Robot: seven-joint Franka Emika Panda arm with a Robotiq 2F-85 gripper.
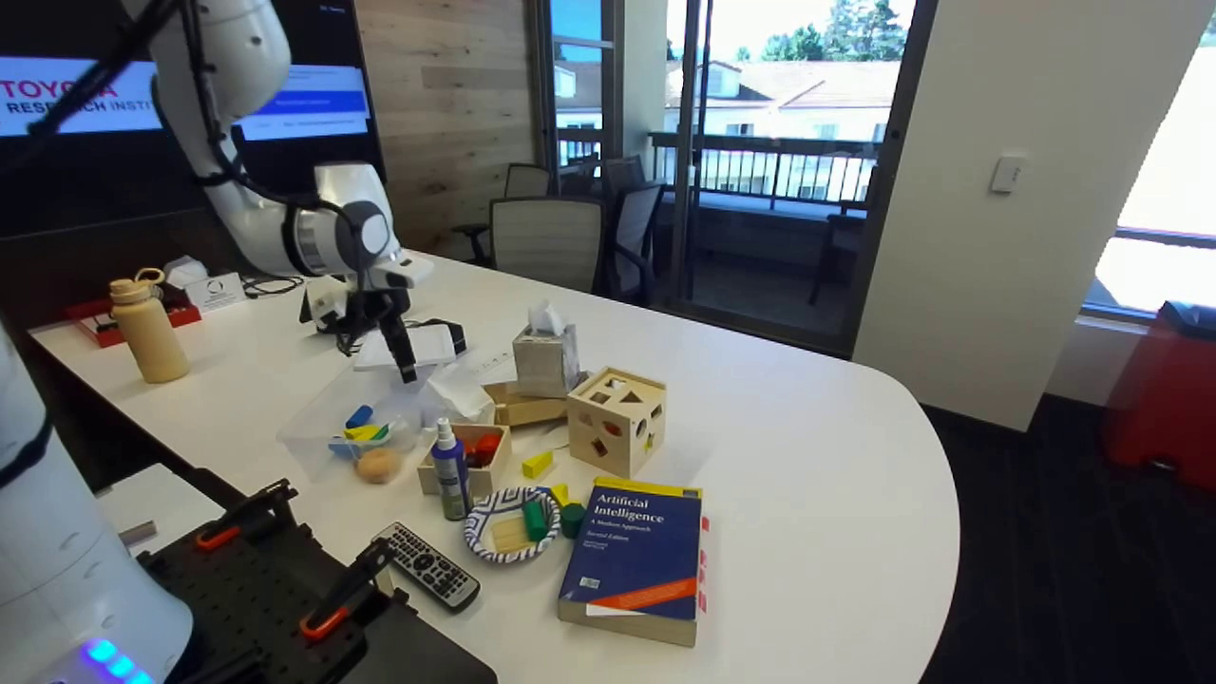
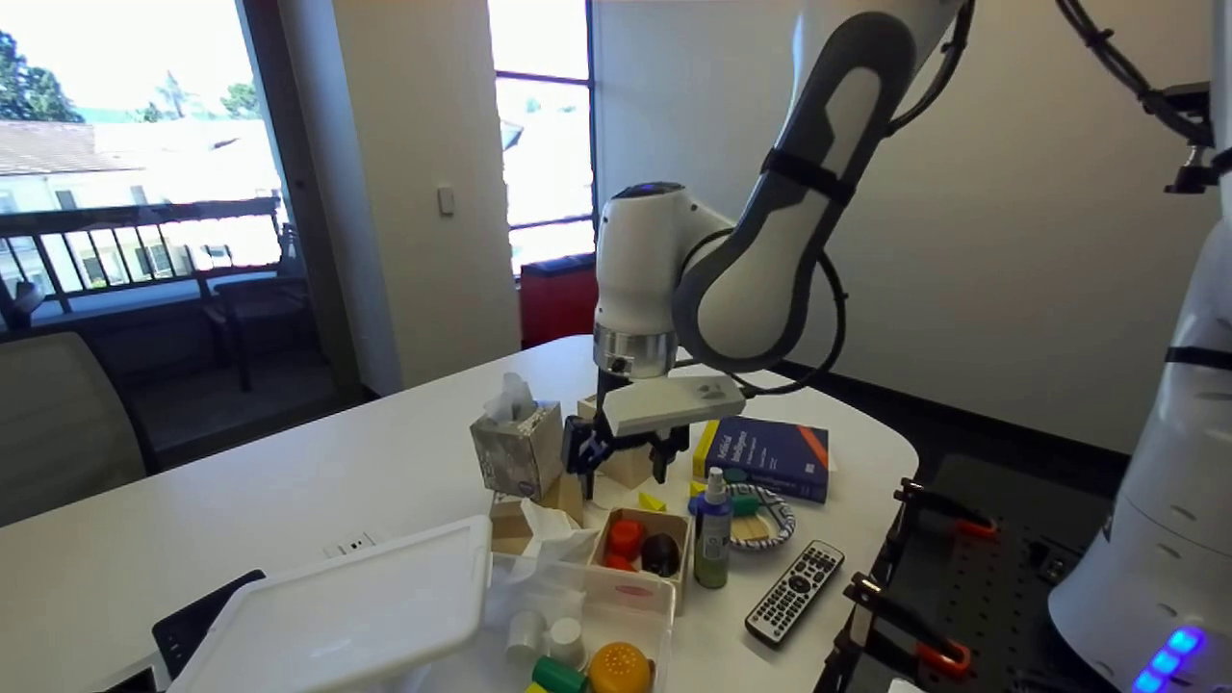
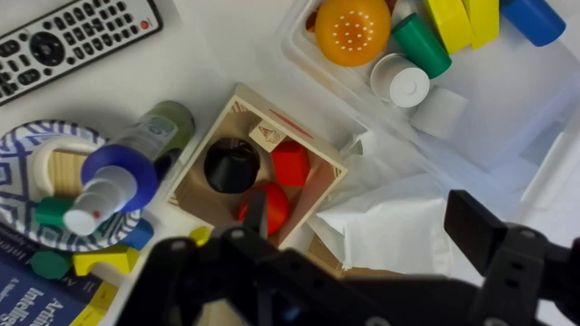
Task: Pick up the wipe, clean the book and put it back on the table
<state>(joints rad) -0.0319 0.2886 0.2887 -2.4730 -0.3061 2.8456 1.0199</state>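
Table (image 3: 213,50), wrist view: 1 book (image 3: 43,290) at 8 o'clock, 1 remote (image 3: 77,47) at 10. Pincer (image 3: 362,213) spread wide, empty.

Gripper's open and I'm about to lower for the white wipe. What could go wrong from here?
In the wrist view, one finger overlaps the wooden box, so lowering straight down may hit that box. The white wipe is crumpled, so the gripper may pinch too little and lose it. The spray bottle stands upright beside the box, so a low pass towards the book could topple it.
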